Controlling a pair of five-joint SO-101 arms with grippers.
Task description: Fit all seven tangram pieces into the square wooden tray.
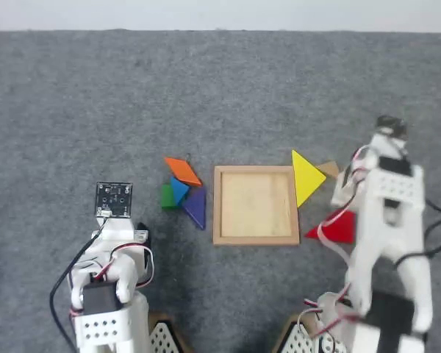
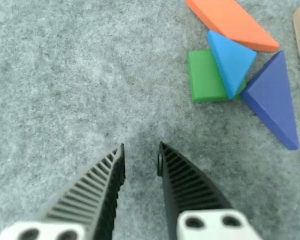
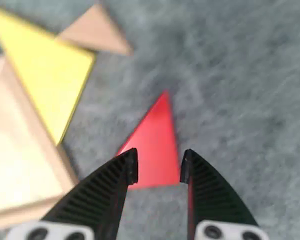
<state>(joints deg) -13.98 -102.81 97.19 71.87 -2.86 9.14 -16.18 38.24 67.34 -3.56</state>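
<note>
Overhead, the square wooden tray (image 1: pixel 217 206) lies on the grey surface (image 1: pixel 73 95), its bare floor showing. Left of the tray four pieces cluster: an orange parallelogram (image 1: pixel 182 170), a blue triangle (image 1: pixel 179 189), a green square (image 1: pixel 165 197) and an indigo triangle (image 1: pixel 196 207), the last one nearest the tray. Right of the tray, a yellow triangle (image 1: pixel 306 176) touches its far corner, a tan triangle (image 1: pixel 328 169) lies just beyond, and a red triangle (image 1: pixel 338 228) sits near its near corner, partly under the right arm (image 1: pixel 386 213). The left arm (image 1: pixel 110 272) stands well apart from the tray.

From the left wrist, the left pincer (image 2: pixel 140 152) hangs a little spread, grey surface between its fingers, short of the cluster beside the tray.

From the right wrist, the right pincer (image 3: pixel 158 165) hovers spread over the red triangle (image 3: pixel 152 142), beside the tray's rim (image 3: pixel 25 212).
</note>
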